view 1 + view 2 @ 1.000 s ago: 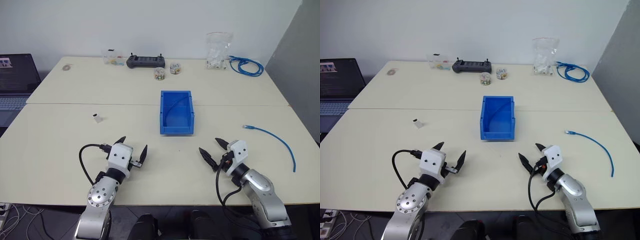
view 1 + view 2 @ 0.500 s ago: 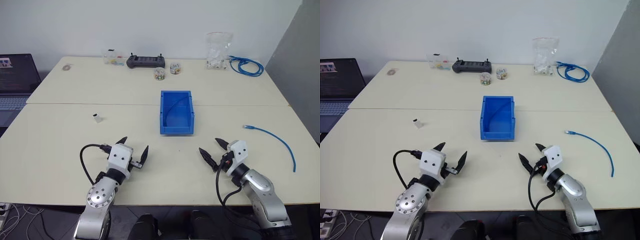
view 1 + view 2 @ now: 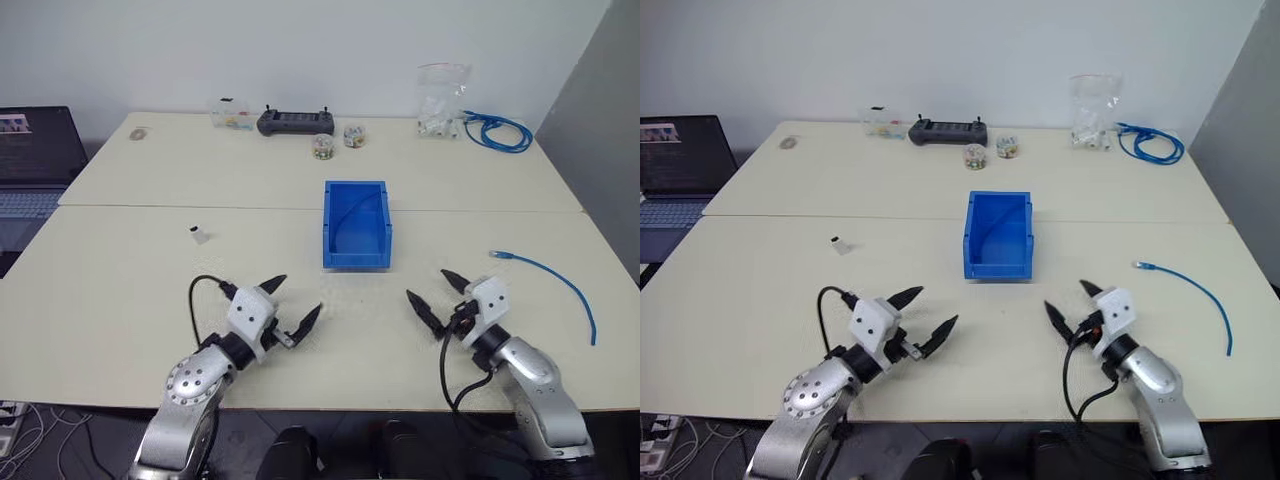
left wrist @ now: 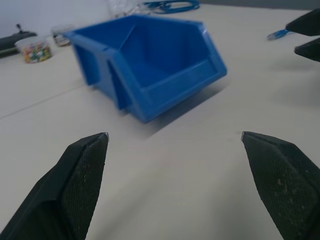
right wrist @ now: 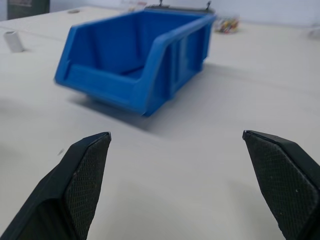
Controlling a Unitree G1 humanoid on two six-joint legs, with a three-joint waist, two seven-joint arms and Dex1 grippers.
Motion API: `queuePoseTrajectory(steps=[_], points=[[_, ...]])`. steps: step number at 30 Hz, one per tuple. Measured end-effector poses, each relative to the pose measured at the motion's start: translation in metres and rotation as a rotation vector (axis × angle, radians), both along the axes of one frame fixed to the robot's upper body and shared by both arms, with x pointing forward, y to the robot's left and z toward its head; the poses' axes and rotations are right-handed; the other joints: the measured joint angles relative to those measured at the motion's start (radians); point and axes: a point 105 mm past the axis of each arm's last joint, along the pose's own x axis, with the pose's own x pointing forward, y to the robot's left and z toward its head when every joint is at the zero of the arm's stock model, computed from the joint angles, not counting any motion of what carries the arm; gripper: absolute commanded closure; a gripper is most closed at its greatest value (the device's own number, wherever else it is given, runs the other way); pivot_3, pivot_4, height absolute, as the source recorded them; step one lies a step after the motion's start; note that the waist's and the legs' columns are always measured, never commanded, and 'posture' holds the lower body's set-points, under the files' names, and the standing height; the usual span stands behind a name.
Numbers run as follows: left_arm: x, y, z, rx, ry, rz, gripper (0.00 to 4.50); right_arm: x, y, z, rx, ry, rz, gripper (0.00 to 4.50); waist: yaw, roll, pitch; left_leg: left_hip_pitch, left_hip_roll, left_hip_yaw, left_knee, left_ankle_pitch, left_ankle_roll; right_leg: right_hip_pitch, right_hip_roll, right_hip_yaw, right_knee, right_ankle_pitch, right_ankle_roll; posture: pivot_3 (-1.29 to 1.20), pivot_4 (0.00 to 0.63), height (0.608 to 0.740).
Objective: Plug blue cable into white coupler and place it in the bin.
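Nothing joined, nothing binned. Lying loose on the table point(image 3: 120, 300) at far right, the cable point(image 3: 560, 285), its clear plug end pointing toward the middle, the other end curving close to the table's right edge. Standing alone well to the left, the coupler point(image 3: 199, 235), a tiny white block with a dark top. Between them, near the seam of the two tabletops, the bin point(image 3: 356, 225), open mouth up and seemingly empty inside.

Low over the near edge, both arms: left gripper point(image 3: 296, 306) with fingers spread wide and holding nothing, angled toward the bin; right gripper point(image 3: 432, 293) likewise released and empty, tips aimed at the bin from the other side. In the wrist views, bare tabletop between each pair of fingers and the bin beyond.

Left to do, by the look of it: everything — pick up cable and coupler, mate plug to socket, drop the pair in the bin.

Plenty of open surface around each part: no clutter near the coupler, none near the cable's plug. Tightest spot probably the cable's tail beside the right edge, where a careless drag could pull it off. Along the far edge, well out of the way, a controller point(image 3: 295, 122), small jars point(image 3: 323, 147), a clear bag point(image 3: 441, 100) and a coiled bundle point(image 3: 495, 131). Off the left corner, a laptop point(image 3: 35, 150).
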Motion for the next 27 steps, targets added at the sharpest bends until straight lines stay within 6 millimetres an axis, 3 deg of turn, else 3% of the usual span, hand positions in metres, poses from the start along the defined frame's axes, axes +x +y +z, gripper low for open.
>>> queuePoseTrajectory(steps=[2, 5, 8, 9, 10, 11, 19, 23, 27], points=[[0.000, -0.015, 0.007, 0.013, -0.011, -0.086, 0.02, -0.001, -0.027, 0.009, -0.053, 0.011, -0.051, 0.00, 0.003, 0.000, 0.000, 0.000, 0.000, 0.000, 0.000, 0.000, 0.000, 0.001, 0.000, 0.000, -0.001, 0.000, 0.000, 0.00, 0.150, 0.740], [0.004, -0.028, 0.014, 0.027, -0.013, -0.152, 0.02, -0.001, -0.049, 0.009, -0.080, 0.067, -0.086, 0.00, 0.001, 0.001, 0.000, 0.001, 0.001, 0.001, 0.000, 0.000, 0.000, 0.001, 0.001, 0.000, -0.001, 0.000, 0.000, 0.00, 0.150, 0.740], [0.009, -0.047, 0.030, 0.046, -0.024, -0.259, 0.02, 0.005, -0.097, 0.003, -0.115, 0.200, -0.179, 0.00, 0.002, 0.002, 0.001, 0.002, 0.001, 0.005, 0.000, 0.000, 0.001, 0.002, 0.001, 0.000, -0.001, 0.000, 0.000, 0.00, 0.150, 0.740], [0.007, -0.057, 0.034, 0.053, -0.002, -0.327, 0.02, 0.008, -0.124, 0.005, -0.137, 0.263, -0.241, 0.00, -0.001, 0.003, 0.001, 0.003, 0.001, 0.007, -0.001, 0.000, 0.001, 0.003, 0.001, 0.000, -0.001, 0.000, 0.000, 0.00, 0.150, 0.740], [0.007, -0.058, 0.034, 0.054, 0.001, -0.334, 0.02, 0.008, -0.126, 0.005, -0.137, 0.269, -0.249, 0.00, -0.001, 0.003, 0.001, 0.003, 0.001, 0.008, -0.001, 0.000, 0.001, 0.003, 0.001, 0.000, -0.001, 0.000, 0.000, 0.00, 0.150, 0.740], [0.004, -0.064, 0.033, 0.061, 0.040, -0.386, 0.02, 0.009, -0.144, 0.006, -0.138, 0.301, -0.297, 0.00, -0.003, 0.003, 0.001, 0.003, 0.002, 0.008, -0.001, 0.000, 0.001, 0.004, 0.002, 0.001, -0.002, 0.000, 0.000, 0.00, 0.150, 0.740], [0.004, -0.083, 0.031, 0.083, 0.114, -0.494, 0.02, 0.021, -0.196, -0.002, -0.111, 0.428, -0.427, 0.00, -0.004, 0.004, 0.001, 0.005, 0.001, 0.010, 0.000, 0.001, 0.001, 0.007, 0.002, 0.002, -0.005, 0.000, 0.000, 0.00, 0.150, 0.740], [0.006, -0.089, 0.030, 0.088, 0.125, -0.520, 0.02, 0.022, -0.213, -0.019, -0.103, 0.532, -0.469, 0.00, -0.005, 0.005, 0.001, 0.003, 0.002, 0.010, 0.000, 0.001, 0.001, 0.007, 0.002, 0.001, -0.007, 0.003, -0.004, 0.00, 0.150, 0.740], [0.007, -0.092, 0.034, 0.086, 0.113, -0.528, 0.00, 0.023, -0.215, -0.025, -0.118, 0.577, -0.447, 1.07, -0.004, 0.005, 0.001, 0.003, 0.002, 0.011, 0.000, 0.001, 0.001, 0.007, 0.002, 0.002, -0.007, 0.003, -0.003, 0.00, 0.150, 0.740]])
